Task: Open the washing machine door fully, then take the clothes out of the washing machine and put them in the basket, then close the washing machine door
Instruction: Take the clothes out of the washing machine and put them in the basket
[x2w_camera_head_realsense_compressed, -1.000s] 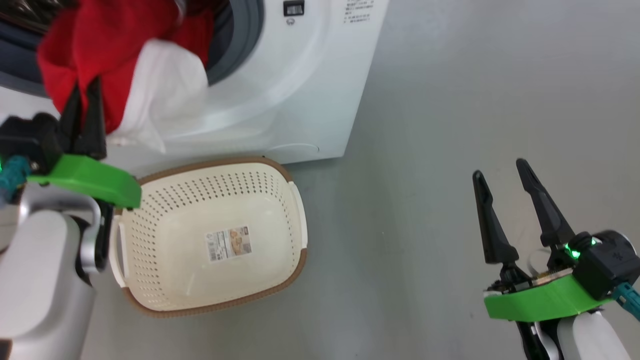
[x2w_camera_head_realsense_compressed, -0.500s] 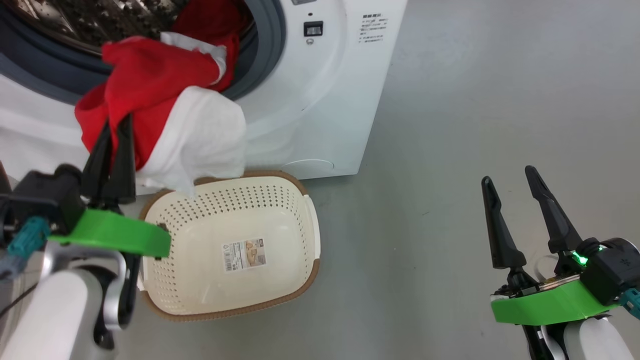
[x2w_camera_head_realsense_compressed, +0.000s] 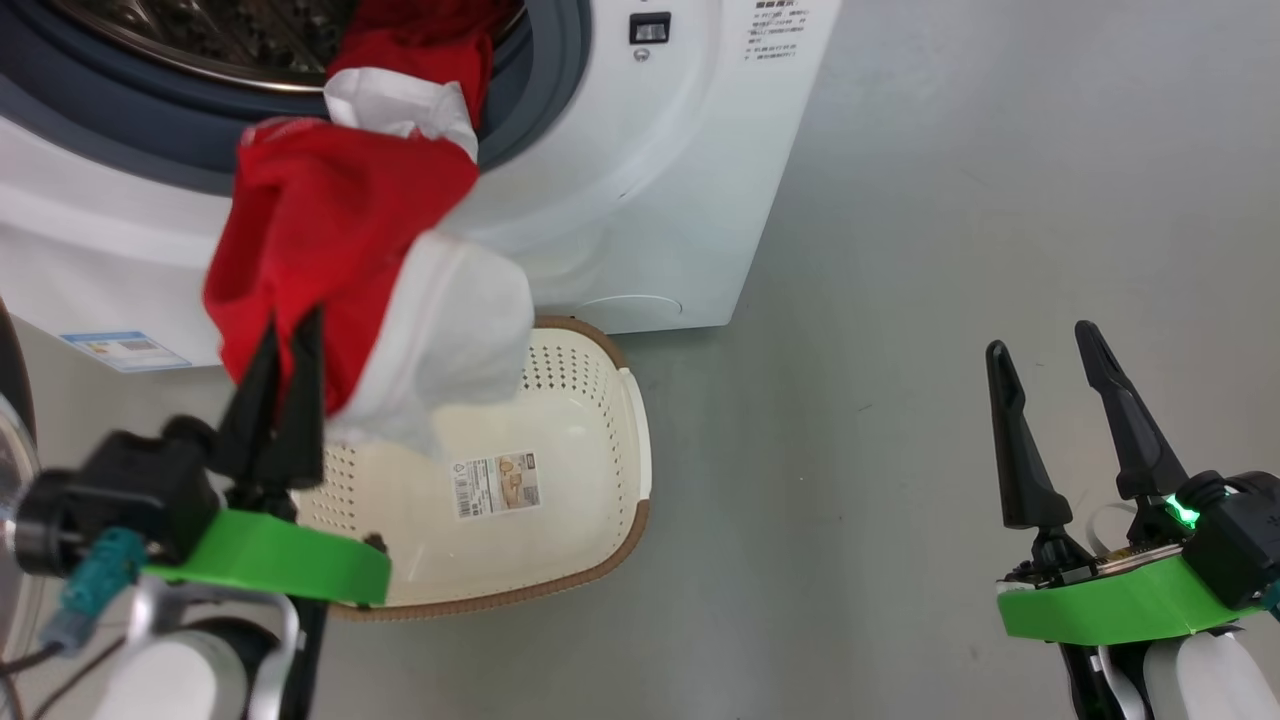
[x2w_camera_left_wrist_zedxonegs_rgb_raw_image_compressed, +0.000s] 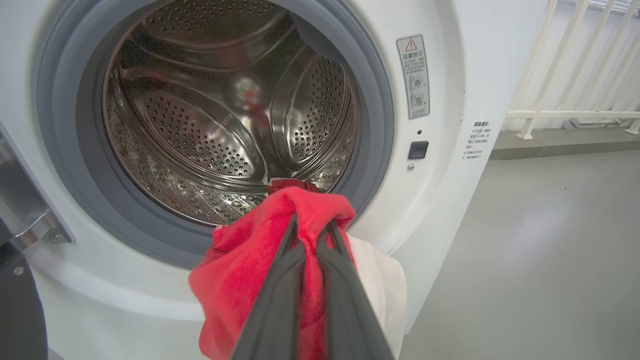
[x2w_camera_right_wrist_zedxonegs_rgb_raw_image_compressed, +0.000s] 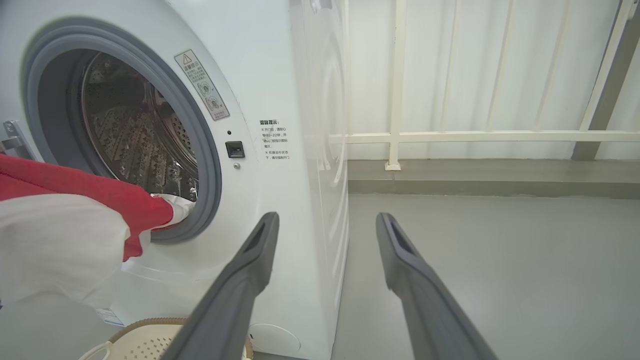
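Now the left gripper (x2w_camera_head_realsense_compressed: 291, 330) is pinching its two dark fingers tight on the bright red and white soft clothes (x2w_camera_head_realsense_compressed: 330, 220). They are hanging out of the big white washing machine (x2w_camera_head_realsense_compressed: 650, 180), over the small cream plastic basket (x2w_camera_head_realsense_compressed: 610, 400) with holes. The right gripper (x2w_camera_head_realsense_compressed: 1040, 342) is hanging wide open and empty over the grey floor (x2w_camera_head_realsense_compressed: 950, 200).

warning-triangle label (x2w_camera_left_wrist_zedxonegs_rgb_raw_image_compressed: 413, 76) on washing machine (x2w_camera_left_wrist_zedxonegs_rgb_raw_image_compressed: 450, 200), barcode sticker (x2w_camera_head_realsense_compressed: 497, 484) in basket (x2w_camera_head_realsense_compressed: 590, 390)
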